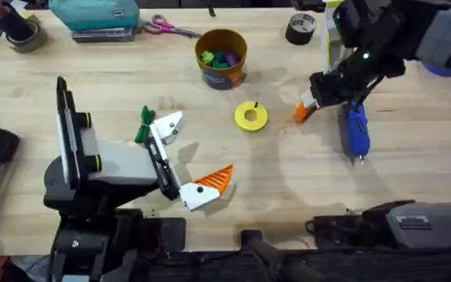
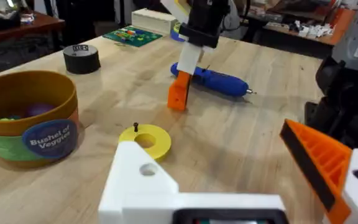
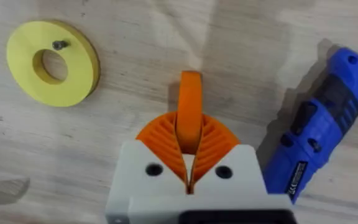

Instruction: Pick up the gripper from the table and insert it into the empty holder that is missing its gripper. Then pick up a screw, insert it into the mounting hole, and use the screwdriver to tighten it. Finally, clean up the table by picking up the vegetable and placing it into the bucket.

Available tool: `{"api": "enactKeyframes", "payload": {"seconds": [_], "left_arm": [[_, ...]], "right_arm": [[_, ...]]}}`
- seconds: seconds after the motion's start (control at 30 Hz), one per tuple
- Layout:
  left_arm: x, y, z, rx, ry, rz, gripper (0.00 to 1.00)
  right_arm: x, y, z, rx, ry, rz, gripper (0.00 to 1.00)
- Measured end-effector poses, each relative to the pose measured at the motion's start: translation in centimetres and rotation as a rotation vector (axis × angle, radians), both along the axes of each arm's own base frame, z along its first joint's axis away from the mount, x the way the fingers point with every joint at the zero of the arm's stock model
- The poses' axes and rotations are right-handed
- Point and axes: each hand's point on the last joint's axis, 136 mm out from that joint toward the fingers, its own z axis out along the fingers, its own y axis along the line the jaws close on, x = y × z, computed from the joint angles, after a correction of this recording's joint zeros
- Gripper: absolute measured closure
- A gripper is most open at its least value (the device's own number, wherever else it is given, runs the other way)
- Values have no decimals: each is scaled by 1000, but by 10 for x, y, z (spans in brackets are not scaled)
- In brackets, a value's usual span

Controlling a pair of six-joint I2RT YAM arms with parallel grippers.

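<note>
Orange gripper wedge [image 3: 189,112] stands pinched between the right gripper's [image 3: 189,163] ribbed pads, touching the table [image 1: 288,168] beside the blue screwdriver [image 1: 356,131]. Left gripper [image 1: 186,157] rests spread wide, grasping nothing.

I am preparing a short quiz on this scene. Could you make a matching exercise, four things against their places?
Things:
1. gripper
2. screw
3. screwdriver
4. vegetable

Places:
A. lying on the table beside the right gripper
B. next to the left arm's bare white holder
C. pinched between orange pads
D. on the yellow disc

Pairs: 1-C, 2-D, 3-A, 4-B
</note>
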Motion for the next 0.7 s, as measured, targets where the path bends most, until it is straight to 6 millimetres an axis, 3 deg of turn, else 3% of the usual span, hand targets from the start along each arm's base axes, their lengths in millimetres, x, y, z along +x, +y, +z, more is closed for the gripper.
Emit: {"api": "enactKeyframes", "payload": {"seconds": [0.47,0.57,0.7], "left_arm": [[0,0,0,0,0,0,15],[0,0,0,0,0,0,15],[0,0,0,0,0,0,15]], "right_arm": [[-5,-1,5,-6,25,0,991],[-2,0,22,0,0,0,991],[11,2,63,25,-107,0,991]]}}
